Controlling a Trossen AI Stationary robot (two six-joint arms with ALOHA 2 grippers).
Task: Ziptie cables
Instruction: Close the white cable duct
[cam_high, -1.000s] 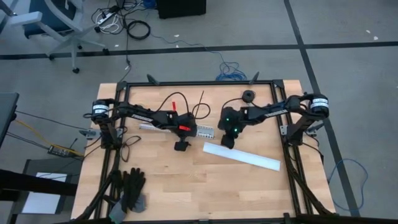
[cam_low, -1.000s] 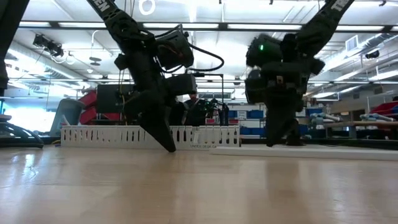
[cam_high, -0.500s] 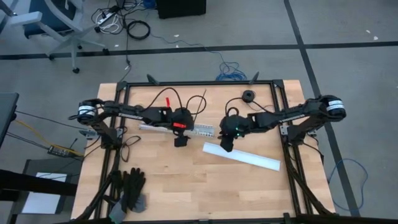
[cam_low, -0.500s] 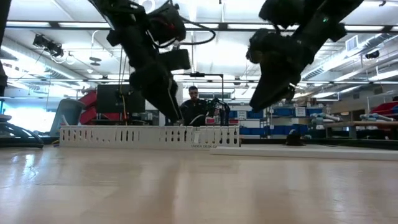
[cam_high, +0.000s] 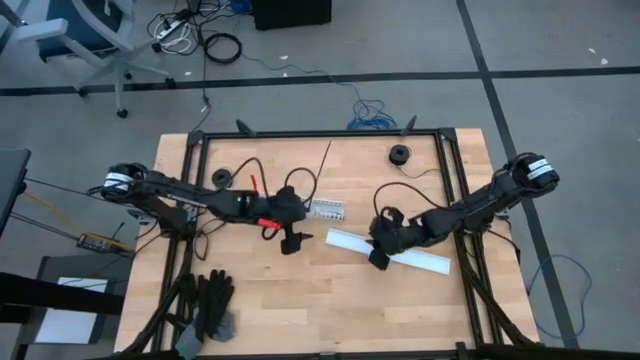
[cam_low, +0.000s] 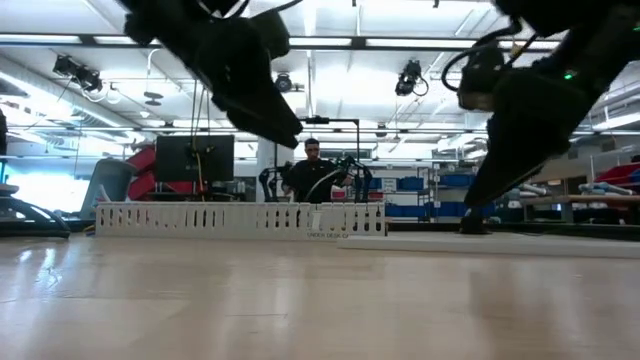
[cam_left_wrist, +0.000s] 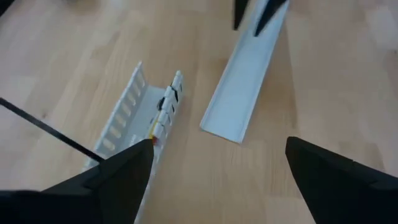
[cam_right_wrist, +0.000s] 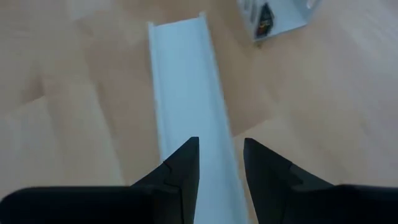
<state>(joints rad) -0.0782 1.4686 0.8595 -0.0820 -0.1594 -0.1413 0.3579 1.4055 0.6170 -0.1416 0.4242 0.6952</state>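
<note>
The cables (cam_left_wrist: 163, 111) lay in the slotted channel (cam_high: 327, 210) mid-frame, nearest the wide-open left gripper (cam_high: 291, 240); the right gripper (cam_high: 379, 258), narrowly parted and empty, hung farther right.

Grey floor (cam_high: 560, 90) — office chair (cam_high: 85, 40) in corner — ceiling strip lights (cam_low: 340, 42) overhead.

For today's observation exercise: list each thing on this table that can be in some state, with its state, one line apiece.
Left claw: open, empty, above the table.
Right claw: slightly parted, empty, over the flat cover.
Slotted channel: uncovered, wires inside.
Flat cover: off, lying apart from the channel.
Black gloves: lying unused.
</note>
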